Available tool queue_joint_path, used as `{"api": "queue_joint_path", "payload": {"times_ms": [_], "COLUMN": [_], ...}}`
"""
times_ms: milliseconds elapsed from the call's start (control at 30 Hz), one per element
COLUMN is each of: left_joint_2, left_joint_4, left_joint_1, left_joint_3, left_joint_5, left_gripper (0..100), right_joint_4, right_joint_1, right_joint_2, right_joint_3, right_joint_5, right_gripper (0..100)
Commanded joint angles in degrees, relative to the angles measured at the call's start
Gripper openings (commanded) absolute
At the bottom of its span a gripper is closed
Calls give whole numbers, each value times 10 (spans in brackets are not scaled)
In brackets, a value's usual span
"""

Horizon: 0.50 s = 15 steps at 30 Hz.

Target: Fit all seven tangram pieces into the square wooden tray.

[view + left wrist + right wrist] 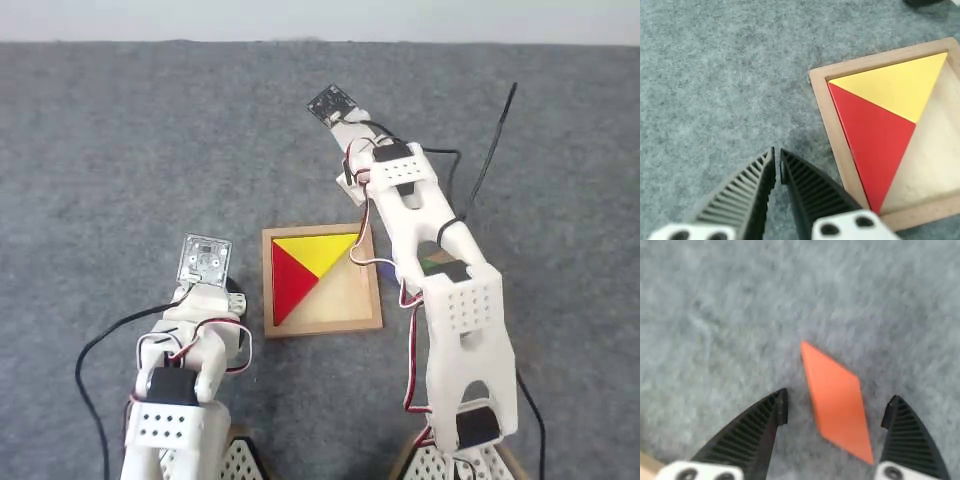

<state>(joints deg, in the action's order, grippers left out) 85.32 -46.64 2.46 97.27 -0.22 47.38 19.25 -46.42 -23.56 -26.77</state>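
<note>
Hovering over the orange parallelogram (832, 385), the right tool (837, 403) has its fingers spread, one on each side of the piece. The piece lies flat on the grey felted counter (120, 150), outside the square wooden tray (322, 325). The tray holds a yellow triangle (315, 252) and a red triangle (290, 280), edge to edge. The left tool (777, 156) is pressed together, empty, just beside the tray.

Judgement: the piece is thin, stiff, light, likely slick. Pinch mid-length across the long parallel edges, or it may pivot. No legible writing on piece or tray.
</note>
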Motion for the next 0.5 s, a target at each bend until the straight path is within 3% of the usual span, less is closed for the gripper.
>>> {"api": "queue_joint_path", "payload": {"times_ms": [0,100,267,467], "left_joint_2": [7,7,7,7], "left_joint_4": [-1,-1,-1,-1], "left_joint_1": [3,3,3,3], "left_joint_3": [-5,-5,-5,-5], "left_joint_5": [2,2,2,2], "left_gripper": [14,14,14,14], "right_joint_4": [0,37,95,147], "right_joint_1": [-16,-20,-23,-46], "right_joint_2": [-18,-18,-11,-3], "right_joint_3": [-47,-50,-50,-51], "right_joint_5": [-4,-4,-1,0], "right_gripper": [310,286,142,86]}}
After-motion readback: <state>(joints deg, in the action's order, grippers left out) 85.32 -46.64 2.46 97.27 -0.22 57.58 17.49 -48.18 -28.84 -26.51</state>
